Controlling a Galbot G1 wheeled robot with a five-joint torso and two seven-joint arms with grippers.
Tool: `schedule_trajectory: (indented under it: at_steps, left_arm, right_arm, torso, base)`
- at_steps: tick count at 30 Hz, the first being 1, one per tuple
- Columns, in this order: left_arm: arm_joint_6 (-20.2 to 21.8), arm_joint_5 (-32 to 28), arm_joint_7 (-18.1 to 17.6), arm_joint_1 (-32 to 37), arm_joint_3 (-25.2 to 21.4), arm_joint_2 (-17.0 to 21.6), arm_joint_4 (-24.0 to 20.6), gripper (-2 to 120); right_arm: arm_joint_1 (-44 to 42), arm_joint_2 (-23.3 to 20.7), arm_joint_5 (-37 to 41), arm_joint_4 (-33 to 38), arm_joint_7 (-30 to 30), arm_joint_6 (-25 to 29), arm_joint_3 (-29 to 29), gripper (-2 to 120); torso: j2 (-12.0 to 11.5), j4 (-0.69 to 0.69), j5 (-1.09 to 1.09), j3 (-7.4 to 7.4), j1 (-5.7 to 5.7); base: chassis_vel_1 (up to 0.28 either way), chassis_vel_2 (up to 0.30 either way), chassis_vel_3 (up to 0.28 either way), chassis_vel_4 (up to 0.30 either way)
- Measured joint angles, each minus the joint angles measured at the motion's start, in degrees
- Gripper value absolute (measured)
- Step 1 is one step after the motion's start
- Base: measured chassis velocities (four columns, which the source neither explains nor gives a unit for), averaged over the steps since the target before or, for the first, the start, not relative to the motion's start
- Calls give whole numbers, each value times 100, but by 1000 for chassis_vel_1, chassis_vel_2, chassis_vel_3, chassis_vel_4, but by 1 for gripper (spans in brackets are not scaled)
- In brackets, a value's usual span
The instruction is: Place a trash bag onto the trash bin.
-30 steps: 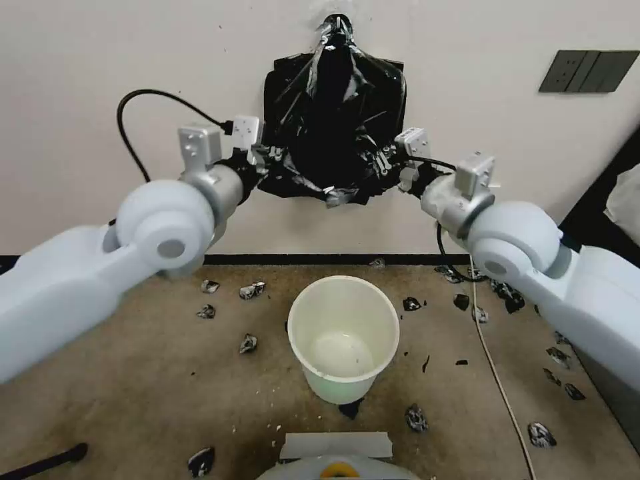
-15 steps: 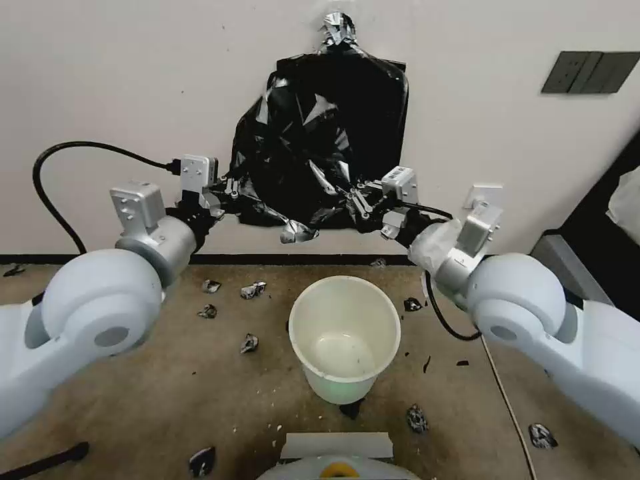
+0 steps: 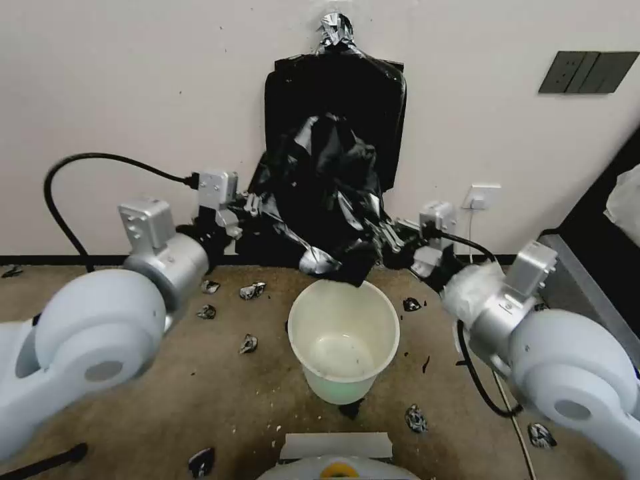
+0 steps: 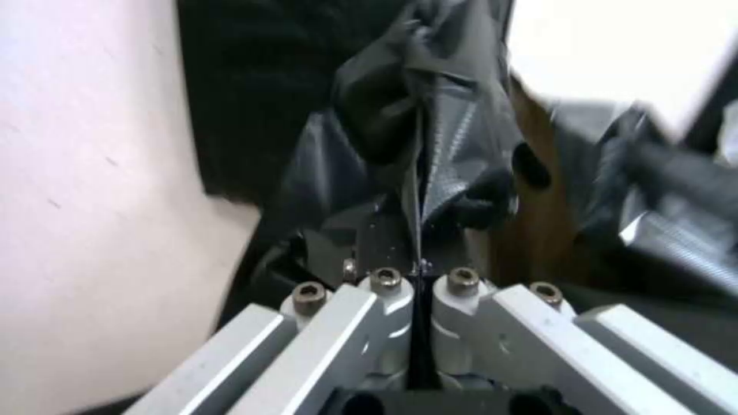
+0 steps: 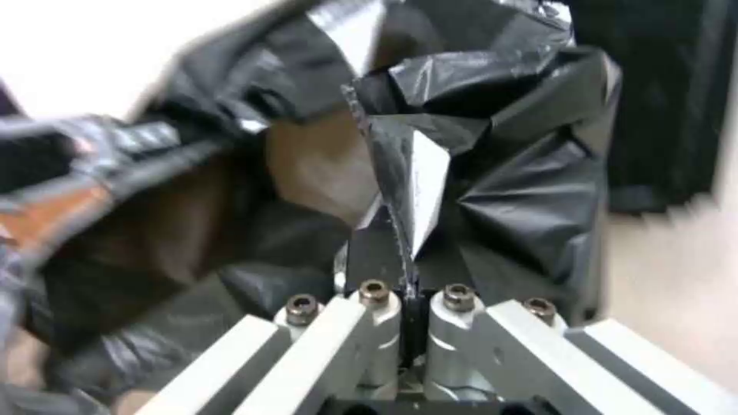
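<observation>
The trash bag (image 3: 327, 187), thin glossy black film, hangs stretched between my two grippers in front of the wall. Its lowest fold reaches the far rim of the trash bin (image 3: 343, 337), a round cream-white bucket standing upright and empty on the floor. My left gripper (image 3: 255, 204) is shut on the bag's left edge, seen close up as film (image 4: 454, 144) pinched in the left gripper (image 4: 419, 242). At the bag's right edge my right gripper (image 3: 389, 233) is shut on the film (image 5: 523, 190), which is pinched in the right gripper (image 5: 400, 253).
A thick bundle of black bags (image 3: 333, 87) hangs on the wall behind. Small black scraps (image 3: 249, 343) litter the brown floor around the bin. A wall socket (image 3: 481, 197) with a cable and a dark cabinet (image 3: 593, 267) are on the right.
Both grippers have come down and toward me with the bag. It has peeled off the wall bundle and its lower edge now hangs at the bin's far rim.
</observation>
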Motion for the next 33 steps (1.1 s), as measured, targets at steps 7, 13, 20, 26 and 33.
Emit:
schedule_trajectory:
  at_steps: [7,13,20,26,33]
  left_arm:
    - [4,290,-119,-64,860,-499,265,0]
    - [15,444,-375,-81,1453,-1248,722,0]
    - [53,596,-576,128,1762,-1653,1006,0]
    - [111,737,-706,1039,1431,-1927,1293,0]
    - [197,995,-780,1922,1049,-2144,1426,0]
  right_arm:
    - [-1002,138,-246,-5,-74,-3,428,0]
    - [-1240,235,-353,-120,-32,26,592,0]
    - [-1513,343,-377,-380,34,24,568,0]
    - [-1625,611,-684,-679,111,31,201,0]
    - [-1652,975,-765,-946,540,27,-217,0]
  torso:
    - [0,-1,1,0,0]
    - [0,0,-1,0,0]
    - [0,0,0,0,0]
    - [0,1,-1,0,0]
    - [0,1,-1,0,0]
  base:
    - [0,0,0,0]
    - [0,0,0,0]
    - [0,0,0,0]
    - [0,0,0,0]
    - [0,0,0,0]
